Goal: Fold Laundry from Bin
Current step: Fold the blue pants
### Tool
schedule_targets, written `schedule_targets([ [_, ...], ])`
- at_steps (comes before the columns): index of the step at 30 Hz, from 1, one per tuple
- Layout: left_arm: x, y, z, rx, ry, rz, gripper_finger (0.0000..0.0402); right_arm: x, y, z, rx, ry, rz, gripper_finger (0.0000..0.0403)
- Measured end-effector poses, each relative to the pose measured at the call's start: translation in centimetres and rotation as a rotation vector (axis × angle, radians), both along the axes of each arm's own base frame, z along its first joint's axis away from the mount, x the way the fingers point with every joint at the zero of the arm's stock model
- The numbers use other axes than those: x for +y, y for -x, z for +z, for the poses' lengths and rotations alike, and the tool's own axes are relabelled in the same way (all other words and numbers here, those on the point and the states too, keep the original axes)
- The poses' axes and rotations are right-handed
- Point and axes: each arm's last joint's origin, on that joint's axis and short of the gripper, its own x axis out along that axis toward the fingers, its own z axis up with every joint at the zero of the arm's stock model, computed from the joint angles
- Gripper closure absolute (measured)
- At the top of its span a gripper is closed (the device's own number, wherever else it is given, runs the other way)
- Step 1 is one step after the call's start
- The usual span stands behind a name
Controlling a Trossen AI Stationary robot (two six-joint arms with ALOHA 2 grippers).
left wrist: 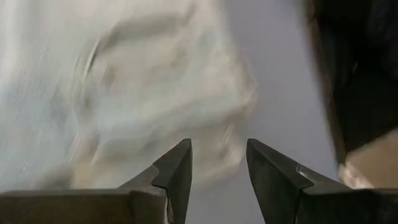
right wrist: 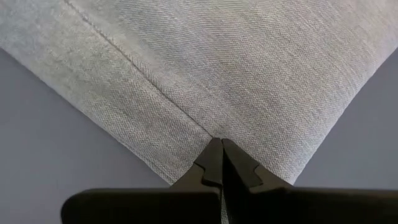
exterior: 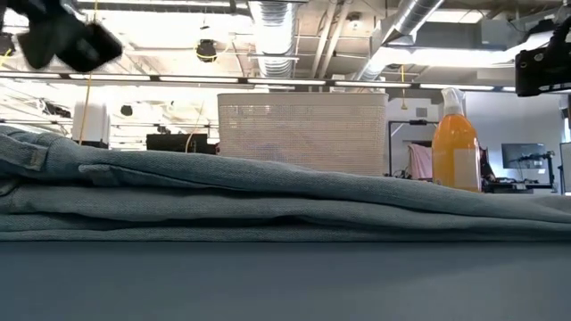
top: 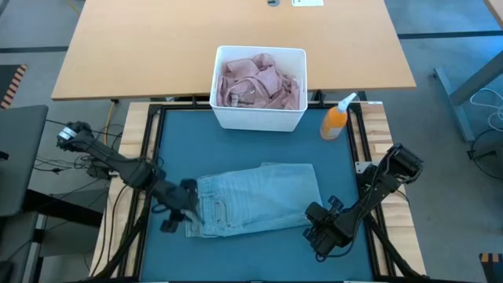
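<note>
Light blue denim jeans lie folded in layers on the teal mat, waistband end toward the table's left. My left gripper hovers open at that left end, and the cloth lies beyond its fingers with nothing between them. My right gripper is shut over the jeans' near right corner. The white bin stands at the mat's far edge with a dusty pink shirt heaped inside. My right gripper points its shut fingertips slanting down at the jeans, beside a seam close to the near right corner. I cannot tell whether the tips touch the cloth.
An orange spray bottle stands right of the bin at the mat's far right corner. A wooden table lies beyond the bin. Bare mat shows on the near side of the jeans and between them and the bin.
</note>
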Motion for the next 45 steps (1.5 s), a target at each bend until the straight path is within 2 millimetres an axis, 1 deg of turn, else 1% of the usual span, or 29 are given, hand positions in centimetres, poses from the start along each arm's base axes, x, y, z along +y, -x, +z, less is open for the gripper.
schedule_targets([
  [4,-3.7,-0.5,0.1,-0.204,-0.065,-0.048,0.0267,-0.1,-0.1,0.0,-0.005,0.005,0.007,0.0383],
  [6,-5.2,-0.6,-0.6,-0.249,-0.140,-0.078,0.0267,-0.1,-0.1,0.1,-0.007,0.007,0.006,0.0383],
  [9,-6.8,-1.0,-2.4,-0.232,-0.234,-0.071,0.0266,0.0,-0.2,0.1,-0.015,0.004,0.007,0.0383],
  [11,-7.6,-1.4,-3.6,-0.182,-0.263,-0.063,0.0259,0.0,-0.3,0.1,-0.022,-0.002,0.007,0.0383],
  [13,-8.4,-2.0,-4.3,-0.151,-0.273,-0.071,0.0250,0.1,-0.3,0.1,-0.024,-0.006,0.007,0.0383],
  [16,-9.3,-3.0,-4.8,-0.109,-0.327,-0.103,0.0234,0.1,-0.3,0.1,-0.018,-0.008,0.026,0.0383],
  [22,-11.2,-5.0,-5.0,-0.019,-0.404,-0.124,0.0197,0.3,-0.1,0.1,-0.009,-0.004,0.062,0.0383],
  [25,-11.9,-5.7,-5.8,0.056,-0.464,-0.137,0.0180,0.3,-0.2,0.1,-0.009,-0.006,0.062,0.0383],
  [27,-12.0,-6.0,-6.4,0.107,-0.542,-0.116,0.0170,0.4,-0.2,0.1,-0.010,-0.008,0.063,0.0383],
  [29,-12.1,-6.3,-6.7,0.144,-0.620,-0.082,0.0164,0.4,-0.2,0.1,-0.015,-0.013,0.063,0.0383],
  [31,-12.3,-6.6,-7.0,0.161,-0.659,-0.067,0.0162,0.5,-0.3,0.1,-0.021,-0.022,0.063,0.0383],
  [36,-12.8,-6.8,-8.0,0.236,-0.626,-0.101,0.0161,0.5,-0.3,0.1,-0.024,-0.026,0.063,0.0382],
  [38,-12.7,-6.6,-8.4,0.277,-0.618,-0.090,0.0167,0.5,-0.3,0.1,-0.025,-0.026,0.063,0.0382],
  [40,-12.5,-6.4,-8.5,0.316,-0.628,-0.053,0.0187,0.5,-0.3,0.1,-0.023,-0.027,0.063,0.0382],
  [42,-12.2,-6.2,-8.4,0.337,-0.649,-0.007,0.0219,0.5,-0.3,0.1,-0.022,-0.029,0.062,0.0382],
  [45,-11.8,-6.0,-8.4,0.352,-0.674,0.030,0.0290,0.5,-0.3,0.1,-0.022,-0.030,0.062,0.0382],
])
